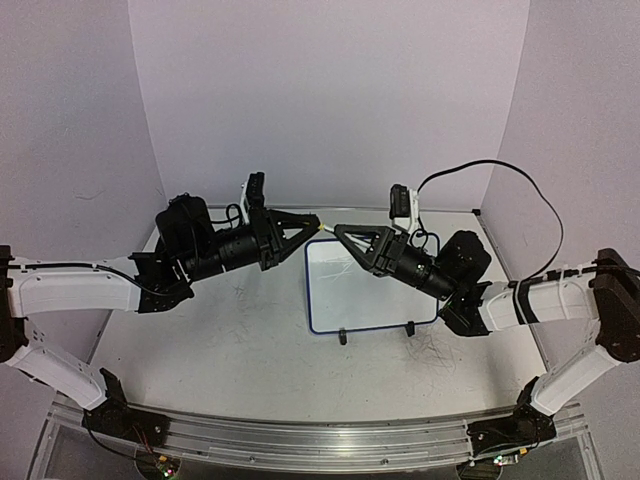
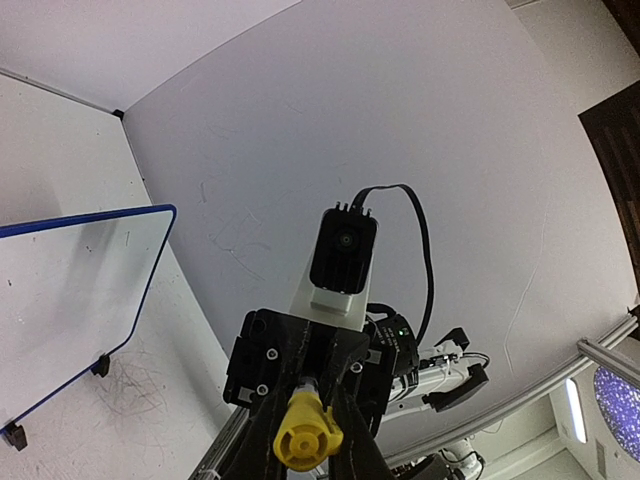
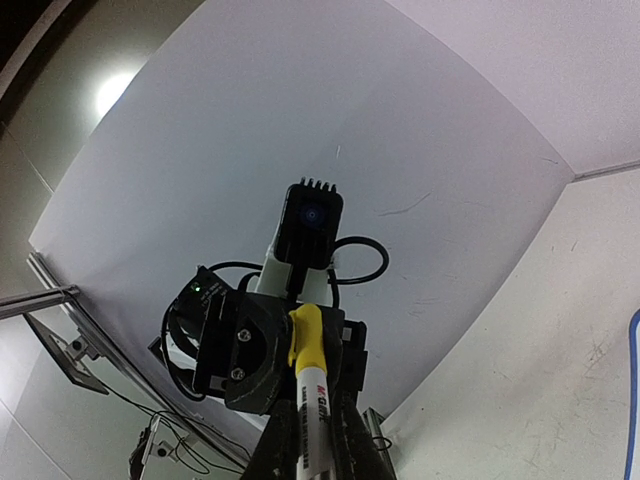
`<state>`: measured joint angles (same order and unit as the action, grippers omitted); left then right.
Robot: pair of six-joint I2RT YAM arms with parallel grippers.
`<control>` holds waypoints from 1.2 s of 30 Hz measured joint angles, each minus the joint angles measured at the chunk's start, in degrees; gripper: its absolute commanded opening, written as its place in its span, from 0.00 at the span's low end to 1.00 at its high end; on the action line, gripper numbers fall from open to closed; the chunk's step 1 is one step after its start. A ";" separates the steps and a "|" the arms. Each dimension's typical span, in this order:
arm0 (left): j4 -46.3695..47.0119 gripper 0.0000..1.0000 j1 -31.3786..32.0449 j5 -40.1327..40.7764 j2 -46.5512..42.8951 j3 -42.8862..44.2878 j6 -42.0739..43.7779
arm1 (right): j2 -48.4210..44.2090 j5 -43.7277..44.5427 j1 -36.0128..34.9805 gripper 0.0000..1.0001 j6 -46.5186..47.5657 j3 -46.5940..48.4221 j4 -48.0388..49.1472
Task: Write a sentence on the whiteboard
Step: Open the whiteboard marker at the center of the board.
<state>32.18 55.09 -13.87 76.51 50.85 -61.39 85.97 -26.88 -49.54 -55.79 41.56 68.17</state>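
Marker (image 1: 326,227): body clamped in my right tool (image 1: 338,231), yellow cap (image 2: 300,432) in my left tool (image 1: 316,221), axis left-right; whiteboard (image 1: 370,295) just beneath.

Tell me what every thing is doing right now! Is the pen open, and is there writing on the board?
left gripper: shut on the yellow cap.
right gripper: shut on the marker.
yellow cap: looks still pushed onto the marker's end, not pulled off yet.
marker: held in the air between the two grippers, above the board.
whiteboard: resting on the table, with no writing I can make out.
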 measured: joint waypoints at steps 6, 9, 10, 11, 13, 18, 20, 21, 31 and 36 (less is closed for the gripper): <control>0.00 0.00 0.00 0.00 0.00 0.00 0.00 | 0.00 -0.04 0.00 0.14 0.23 0.00 -0.08; -0.01 0.00 0.00 0.01 0.00 0.00 0.06 | 0.07 -0.09 0.00 0.19 0.29 0.00 -0.10; -0.06 0.00 0.00 0.02 0.00 0.00 0.10 | 0.10 -0.12 0.00 0.20 0.28 0.00 -0.14; -0.13 0.00 0.00 0.00 0.00 0.00 0.16 | 0.12 -0.25 0.00 0.21 0.35 0.00 -0.21; -0.20 0.00 0.00 0.04 0.00 0.00 0.29 | 0.13 -0.58 0.00 0.21 0.40 0.00 -0.33; -0.20 0.00 0.00 0.03 0.00 -0.02 0.35 | 0.17 -1.13 -0.02 0.20 0.44 0.02 -0.40; -0.20 0.00 0.00 0.02 0.00 -0.02 0.33 | 0.17 -1.20 -0.02 0.13 0.44 0.02 -0.47; -0.19 0.00 0.00 0.00 0.01 -0.02 0.32 | 0.17 -1.22 -0.01 0.09 0.53 0.02 -0.52; -0.08 0.00 0.00 0.09 -0.08 -0.20 0.02 | 0.22 -0.68 0.00 0.00 0.44 -0.03 -0.56; -0.36 0.00 0.24 0.20 -2.16 -2.72 0.05 | -0.27 -0.43 -1.00 0.00 0.52 -1.76 -0.63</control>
<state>31.82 55.33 -13.66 74.35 48.13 -61.34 85.71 -27.31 -50.54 -55.27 39.80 67.54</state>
